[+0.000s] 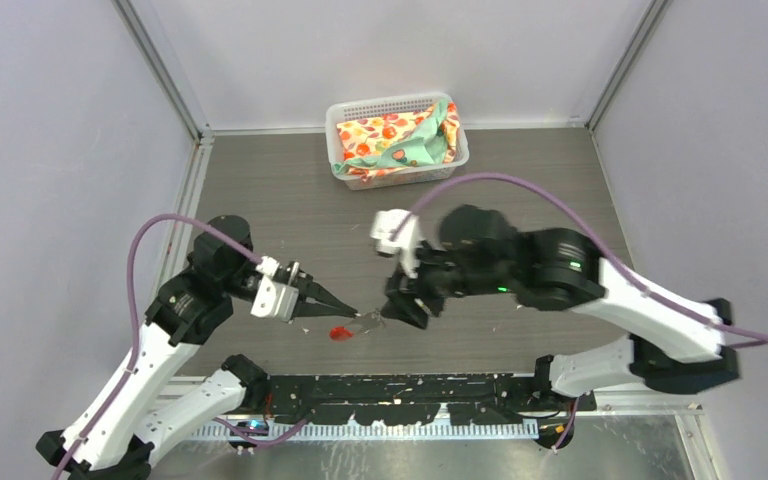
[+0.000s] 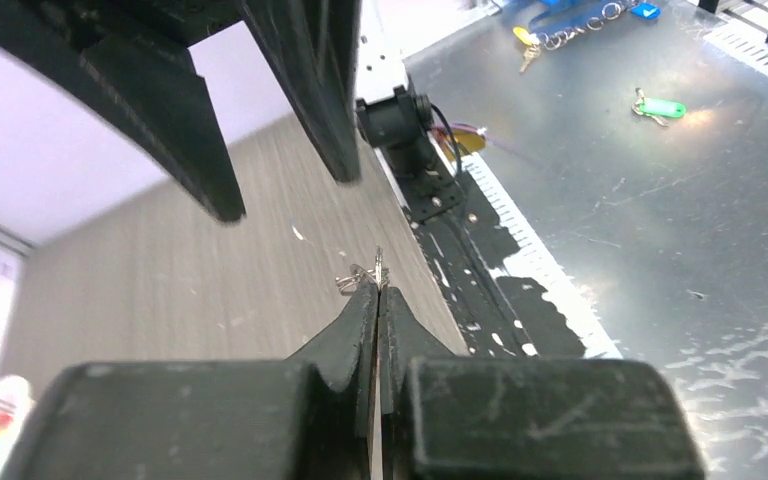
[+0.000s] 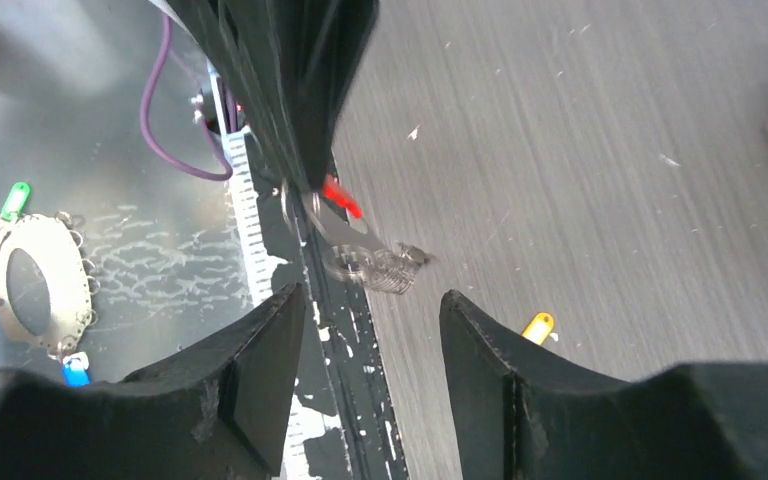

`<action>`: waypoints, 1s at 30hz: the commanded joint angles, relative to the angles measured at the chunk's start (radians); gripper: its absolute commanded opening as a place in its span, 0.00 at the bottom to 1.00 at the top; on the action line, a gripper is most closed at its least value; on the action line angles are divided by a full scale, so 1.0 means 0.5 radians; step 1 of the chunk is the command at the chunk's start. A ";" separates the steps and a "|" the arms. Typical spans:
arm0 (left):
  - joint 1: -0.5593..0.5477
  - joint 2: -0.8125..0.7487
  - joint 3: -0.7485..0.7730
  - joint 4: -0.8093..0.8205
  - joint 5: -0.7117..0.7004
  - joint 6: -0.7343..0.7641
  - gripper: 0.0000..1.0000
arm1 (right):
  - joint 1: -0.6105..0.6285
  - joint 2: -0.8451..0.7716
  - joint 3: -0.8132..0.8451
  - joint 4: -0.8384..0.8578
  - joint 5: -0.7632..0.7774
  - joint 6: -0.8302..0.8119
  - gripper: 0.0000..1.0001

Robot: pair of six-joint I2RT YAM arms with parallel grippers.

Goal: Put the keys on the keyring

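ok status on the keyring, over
Left gripper shut on keyring, red tag by its tips. Right gripper open, empty, facing the ring. Nothing between them.

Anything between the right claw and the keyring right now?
Nothing visible. The keyring, with its red tag, is pinched in the shut left claw, directly ahead of the open right claw. No object sits in the gap between them.
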State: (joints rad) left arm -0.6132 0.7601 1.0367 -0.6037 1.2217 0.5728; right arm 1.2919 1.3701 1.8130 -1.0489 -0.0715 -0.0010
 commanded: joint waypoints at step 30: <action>-0.041 -0.054 0.173 0.723 0.390 0.308 0.00 | -0.012 -1.073 -1.029 1.289 -0.180 -0.114 0.63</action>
State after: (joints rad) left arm -0.6292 0.7521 1.1271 -0.3019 1.4109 0.7357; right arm 1.2873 0.8257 1.2793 -0.4603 -0.1410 -0.0433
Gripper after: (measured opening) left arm 0.010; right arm 0.629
